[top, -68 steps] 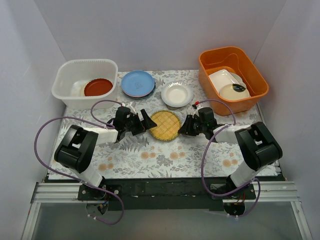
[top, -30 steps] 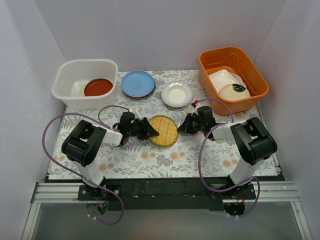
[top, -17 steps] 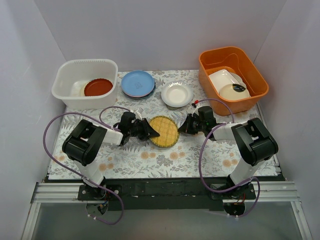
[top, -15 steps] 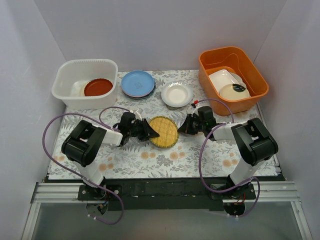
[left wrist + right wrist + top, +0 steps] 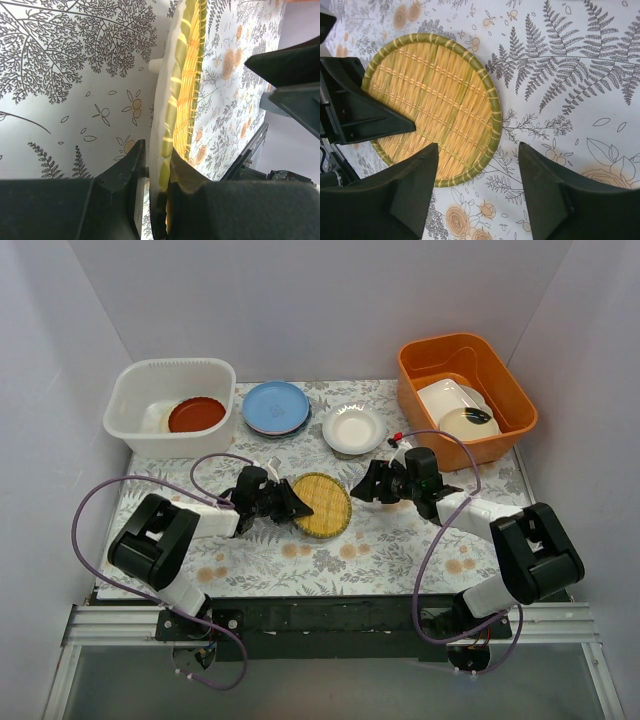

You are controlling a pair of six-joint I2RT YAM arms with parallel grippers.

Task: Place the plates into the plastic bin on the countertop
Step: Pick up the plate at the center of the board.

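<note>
A yellow woven-look plate lies mid-countertop. My left gripper is shut on its left rim; the left wrist view shows that rim edge-on, pinched between the fingers of the gripper. My right gripper stands open just off the plate's right edge, its jaws spread over the rim and touching nothing. The plastic bin sits at the back left with a red plate inside. A blue plate stack and a small white scalloped plate rest behind.
An orange tub at the back right holds a white rectangular dish and a cream dish with a black blob. Purple cables loop beside both arms. White walls close in the back and sides.
My right gripper has opened, let go of the yellow plate's right rim and drawn back a little. The left gripper has shut on the left rim.
</note>
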